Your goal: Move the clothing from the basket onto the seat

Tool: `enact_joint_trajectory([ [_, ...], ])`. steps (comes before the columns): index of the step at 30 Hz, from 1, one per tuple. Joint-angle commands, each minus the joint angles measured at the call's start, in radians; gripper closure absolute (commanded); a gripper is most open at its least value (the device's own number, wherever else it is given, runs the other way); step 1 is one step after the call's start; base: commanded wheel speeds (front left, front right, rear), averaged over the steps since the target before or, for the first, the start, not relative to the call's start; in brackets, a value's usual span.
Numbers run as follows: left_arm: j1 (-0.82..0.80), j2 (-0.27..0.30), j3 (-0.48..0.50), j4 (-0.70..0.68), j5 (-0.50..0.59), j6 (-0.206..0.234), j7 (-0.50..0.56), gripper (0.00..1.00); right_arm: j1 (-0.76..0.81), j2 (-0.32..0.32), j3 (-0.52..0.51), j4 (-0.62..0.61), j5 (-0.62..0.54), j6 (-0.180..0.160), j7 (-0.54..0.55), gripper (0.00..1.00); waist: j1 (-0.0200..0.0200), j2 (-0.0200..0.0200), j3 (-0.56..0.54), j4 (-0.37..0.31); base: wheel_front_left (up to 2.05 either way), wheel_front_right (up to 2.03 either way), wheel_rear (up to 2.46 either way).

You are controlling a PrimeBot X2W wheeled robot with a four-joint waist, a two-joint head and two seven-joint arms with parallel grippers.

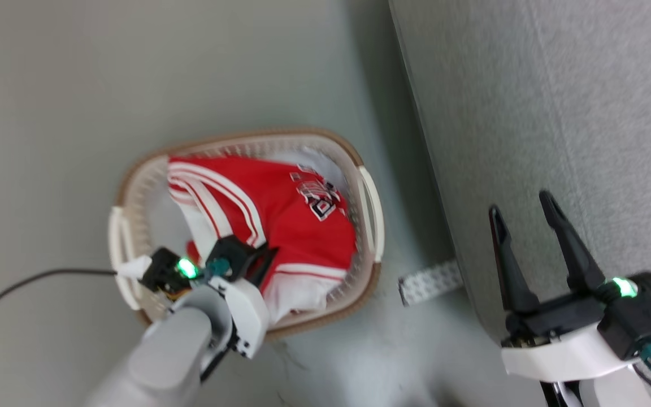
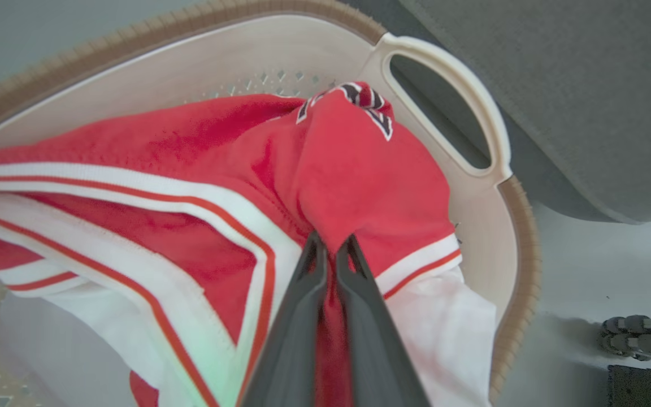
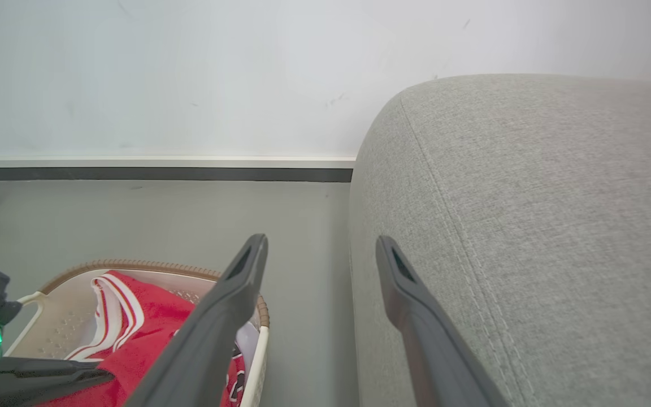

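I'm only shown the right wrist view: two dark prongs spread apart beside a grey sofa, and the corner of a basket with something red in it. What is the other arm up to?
Observer: The left wrist view shows the left arm's jaws shut on a fold of the red jersey, near its white-striped hem.
Operator: So is the jersey out of the basket?
Observer: No. In the head view the whole jersey lies bunched inside the basket, which stands on the floor beside the sofa. None of the jersey is on the sofa.
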Motion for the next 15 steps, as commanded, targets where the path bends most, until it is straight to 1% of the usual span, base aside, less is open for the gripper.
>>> enact_joint_trajectory([
  [1,0.027,-0.004,0.0,-0.011,-0.026,0.002,-0.008,1.0,0.022,-0.003,-0.008,0.012,-0.006,-0.002,0.001,0.0,0.0,0.0,-0.152,0.087,0.0,0.0,0.0],
  [5,0.106,-0.007,0.006,-0.067,-0.093,0.002,-0.02,1.0,0.086,-0.004,-0.036,0.048,-0.014,-0.002,0.001,0.0,0.0,0.0,-0.294,0.13,0.0,0.0,0.0],
  [8,0.16,-0.01,0.023,-0.109,-0.12,0.002,-0.021,1.0,0.132,-0.004,-0.051,0.073,-0.03,-0.002,0.001,0.0,0.0,0.0,-0.389,0.156,0.0,0.0,0.0],
  [15,0.249,-0.026,0.072,-0.219,-0.168,0.02,-0.022,1.0,0.221,-0.004,-0.092,0.112,-0.055,-0.002,0.001,0.0,0.0,0.0,-0.55,0.204,0.0,0.0,0.0],
])
